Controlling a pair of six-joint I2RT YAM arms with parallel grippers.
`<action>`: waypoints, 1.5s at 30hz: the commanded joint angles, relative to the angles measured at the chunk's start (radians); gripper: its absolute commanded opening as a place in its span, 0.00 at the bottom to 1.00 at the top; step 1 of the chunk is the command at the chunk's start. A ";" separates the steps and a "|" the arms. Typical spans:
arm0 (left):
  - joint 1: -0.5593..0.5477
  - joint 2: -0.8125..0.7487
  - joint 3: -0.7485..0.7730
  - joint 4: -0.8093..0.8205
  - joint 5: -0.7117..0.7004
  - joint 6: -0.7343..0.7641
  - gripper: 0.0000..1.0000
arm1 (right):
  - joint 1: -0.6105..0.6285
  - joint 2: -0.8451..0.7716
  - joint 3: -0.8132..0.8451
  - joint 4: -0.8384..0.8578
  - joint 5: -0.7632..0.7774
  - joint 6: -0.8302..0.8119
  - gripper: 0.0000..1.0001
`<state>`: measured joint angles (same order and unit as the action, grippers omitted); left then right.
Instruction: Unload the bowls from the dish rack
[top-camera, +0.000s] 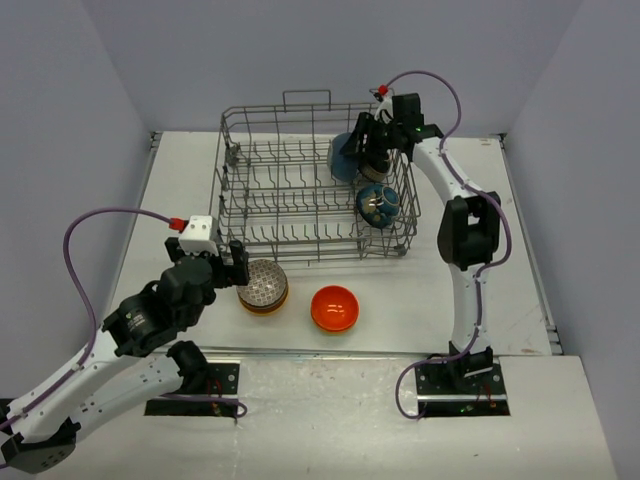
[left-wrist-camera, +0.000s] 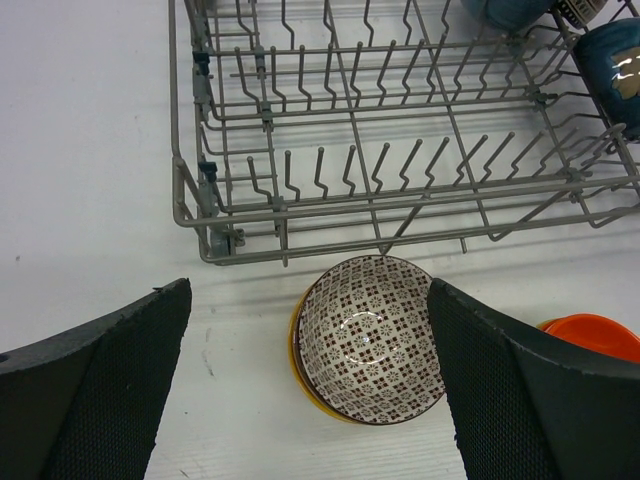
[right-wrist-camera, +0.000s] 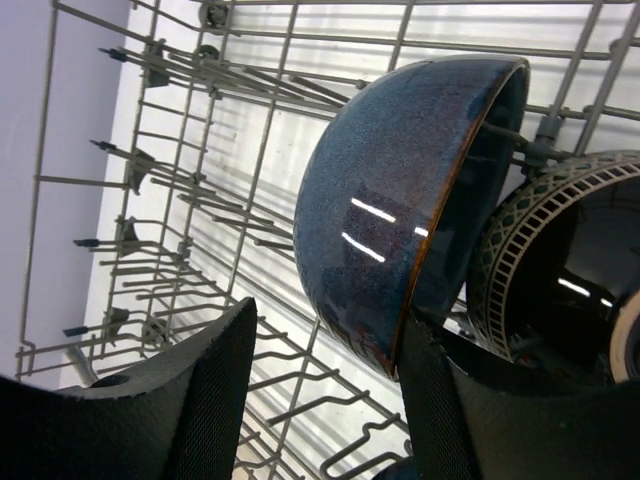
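On the worktop (top-camera: 180, 190), the blue bowl (right-wrist-camera: 390, 200) in the rack (top-camera: 300, 262) should be pinched squarely by the spread right end effector (right-wrist-camera: 328, 315).

Dish rack (left-wrist-camera: 212, 243) fills the top, teal bowl (left-wrist-camera: 615, 75) in its upper right. Patterned bowl (left-wrist-camera: 370, 340) nested in yellow bowl (left-wrist-camera: 297, 355) at lower centre, between the spread left gripper (left-wrist-camera: 308, 300) fingers. Orange bowl (left-wrist-camera: 595, 335) at right edge.
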<state>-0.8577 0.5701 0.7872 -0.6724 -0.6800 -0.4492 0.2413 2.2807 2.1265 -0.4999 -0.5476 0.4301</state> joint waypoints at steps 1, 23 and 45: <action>0.003 -0.001 -0.006 0.039 0.005 0.018 1.00 | 0.000 0.026 0.007 0.095 -0.169 0.051 0.56; 0.005 -0.013 -0.008 0.043 0.010 0.024 1.00 | -0.010 0.157 0.049 0.152 -0.268 0.102 0.18; 0.005 -0.035 -0.008 0.039 -0.004 0.024 1.00 | -0.033 0.155 -0.097 0.592 -0.561 0.433 0.00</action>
<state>-0.8577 0.5438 0.7872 -0.6678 -0.6693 -0.4416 0.2123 2.3264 2.1044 -0.2558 -0.6830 0.6792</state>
